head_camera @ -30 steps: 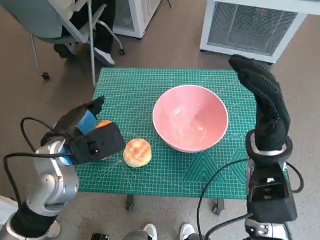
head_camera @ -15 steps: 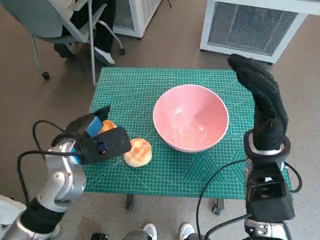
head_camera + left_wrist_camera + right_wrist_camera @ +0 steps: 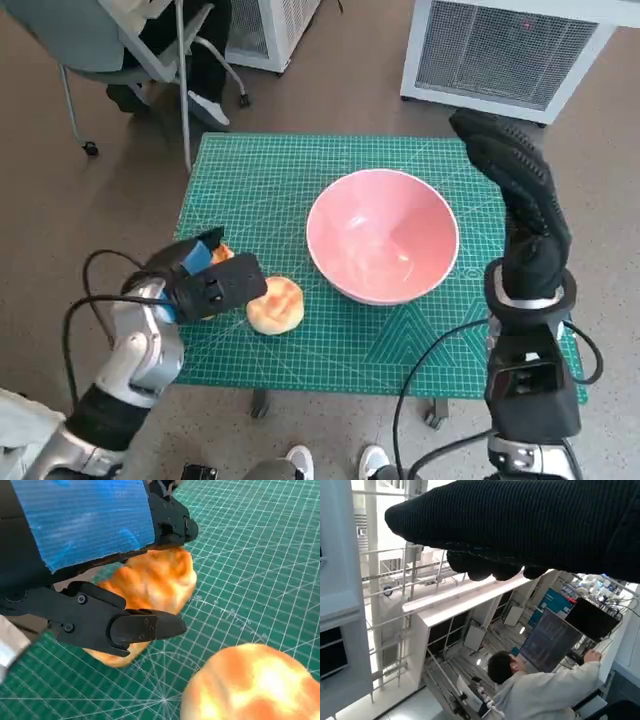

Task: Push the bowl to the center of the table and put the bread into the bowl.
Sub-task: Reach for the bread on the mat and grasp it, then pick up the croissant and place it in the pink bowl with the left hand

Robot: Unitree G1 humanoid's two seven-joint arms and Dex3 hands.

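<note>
The pink bowl (image 3: 382, 235) stands empty, right of the middle of the green cutting mat (image 3: 260, 180). A round bread roll (image 3: 275, 305) lies to the bowl's left near the front edge and shows again in the left wrist view (image 3: 250, 685). A second, longer bread (image 3: 150, 580) lies on the mat at the left edge. My left hand (image 3: 205, 282) is over it with black fingers (image 3: 125, 625) closed on both sides. In the head view only a sliver of this bread (image 3: 221, 254) shows. My gloved right hand (image 3: 515, 185) is raised beside the bowl's right rim, fingers straight, holding nothing.
A chair (image 3: 120, 50) and a seated person's legs (image 3: 200, 70) are beyond the table's far left corner. White slatted units (image 3: 500, 50) stand behind the table. The right wrist view points away from the table at a person (image 3: 535, 690) by a screen.
My left hand has come down over the longer bread. The right hand has barely moved.
</note>
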